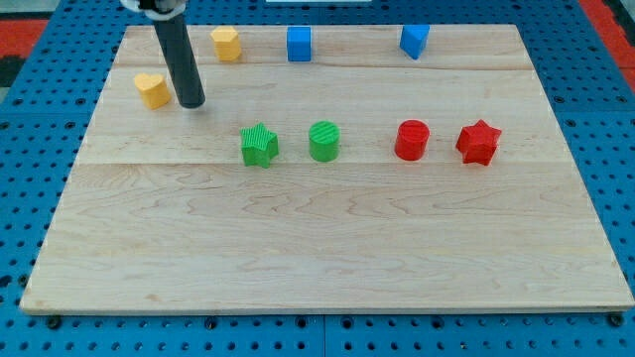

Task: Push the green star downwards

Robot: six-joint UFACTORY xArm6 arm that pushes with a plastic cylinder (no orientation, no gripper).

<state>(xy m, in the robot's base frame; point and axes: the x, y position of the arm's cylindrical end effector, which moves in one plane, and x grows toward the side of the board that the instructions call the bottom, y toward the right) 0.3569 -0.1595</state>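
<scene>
Rod status: my tip (193, 102) rests on the wooden board (327, 248), bare and touching no block; being a plain rod, it has nothing to open or close and holds nothing.

Landmark: the green star (259, 145). All positions below refer to it.

- The tip stands up and to the view's left of the green star, well apart from it.
- A yellow block (152, 89) lies further to the view's left of the star and higher, just beside the tip.
- A second yellow block (226, 44) sits above the star, near the board's top edge.
- A green cylinder (323, 141) stands just beside the star on the view's right, with a narrow gap between them.
- A red cylinder (411, 140) and a red star (478, 142) follow further to the view's right in the same row.
- Two blue blocks (299, 44) (415, 40) sit above and to the view's right of the star.

Procedure, as judged from this layout:
1. Bring the tip to a point directly above the star, staying between the star and the upper yellow block.
2. Centre the tip on the star's upper side. An off-centre contact is likely to spin the star or send it toward the green cylinder.
3. Push straight toward the view's bottom. The board below the star carries no blocks, so the path looks free.
</scene>
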